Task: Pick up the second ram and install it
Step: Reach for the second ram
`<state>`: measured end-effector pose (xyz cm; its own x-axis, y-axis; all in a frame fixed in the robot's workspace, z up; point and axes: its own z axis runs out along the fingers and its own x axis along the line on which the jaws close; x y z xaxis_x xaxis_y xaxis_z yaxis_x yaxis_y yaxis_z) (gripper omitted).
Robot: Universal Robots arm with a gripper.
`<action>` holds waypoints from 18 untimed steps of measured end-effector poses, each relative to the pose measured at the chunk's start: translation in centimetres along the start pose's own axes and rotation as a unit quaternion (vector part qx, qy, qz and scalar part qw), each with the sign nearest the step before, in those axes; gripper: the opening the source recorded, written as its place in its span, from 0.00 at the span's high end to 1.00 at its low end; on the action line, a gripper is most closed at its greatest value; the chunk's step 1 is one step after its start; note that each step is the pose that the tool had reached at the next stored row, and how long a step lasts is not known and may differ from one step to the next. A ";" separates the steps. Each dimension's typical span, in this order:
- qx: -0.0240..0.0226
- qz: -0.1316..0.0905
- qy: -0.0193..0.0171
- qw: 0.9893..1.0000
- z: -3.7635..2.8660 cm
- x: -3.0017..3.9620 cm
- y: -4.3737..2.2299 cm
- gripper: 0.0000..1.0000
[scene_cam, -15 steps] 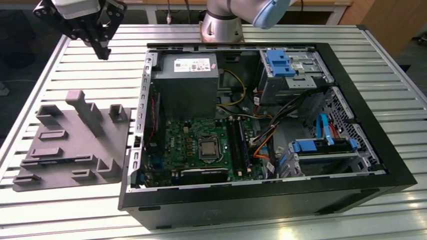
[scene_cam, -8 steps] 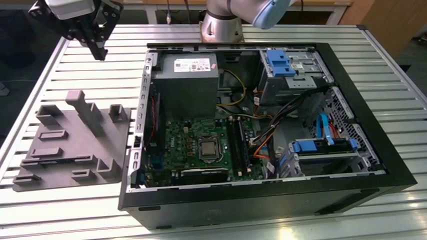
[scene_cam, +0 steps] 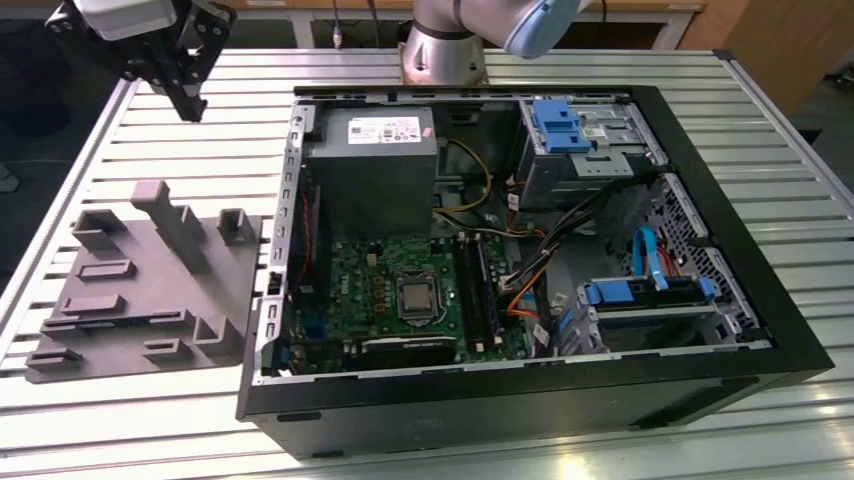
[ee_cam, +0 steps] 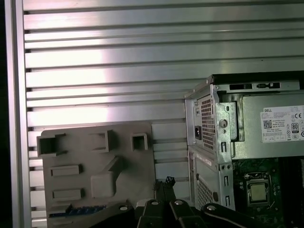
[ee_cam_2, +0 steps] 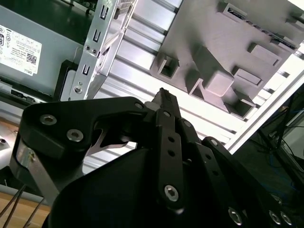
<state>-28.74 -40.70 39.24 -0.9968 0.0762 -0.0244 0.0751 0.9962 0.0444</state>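
— Where is the second ram?

— In the grey tray. The first wrist view shows it as a thin blue-green strip standing on its long edge in holders in the tray's near part, toward the exterior view's left. The black links of the tool cover part of it, so I cannot tell how far it reaches.

— And the tool?

— It hangs in the air and touches nothing. In the exterior view it is at the far left, above the tray and well apart from it. It points down at the slatted surface with a slight lean. In both wrist views the fingertips meet in one narrow point: they are pressed together with nothing between them.

— How does the arm stand?

— Its base rises at the far edge of the surface, behind the computer case. The pale wrist block that carries the tool is off toward the exterior view's left, over the tray's side of the surface.

— What lies around the tray?

— The tray rests flat on the surface, just beside the case, on the exterior view's left of it. The case lies with its open side up. Inside, the power supply fills the far left corner, and the motherboard lies nearer, below it.
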 end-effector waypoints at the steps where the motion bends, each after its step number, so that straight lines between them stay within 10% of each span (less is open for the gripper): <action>1: 0.000 0.000 0.000 1.000 0.00 0.08 -0.02 0.89; 18: 0.000 0.000 0.000 1.000 -0.03 1.61 -0.32 0.89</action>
<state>-30.37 -40.90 39.22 -0.9968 0.0762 -0.0245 0.0751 0.9962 0.0446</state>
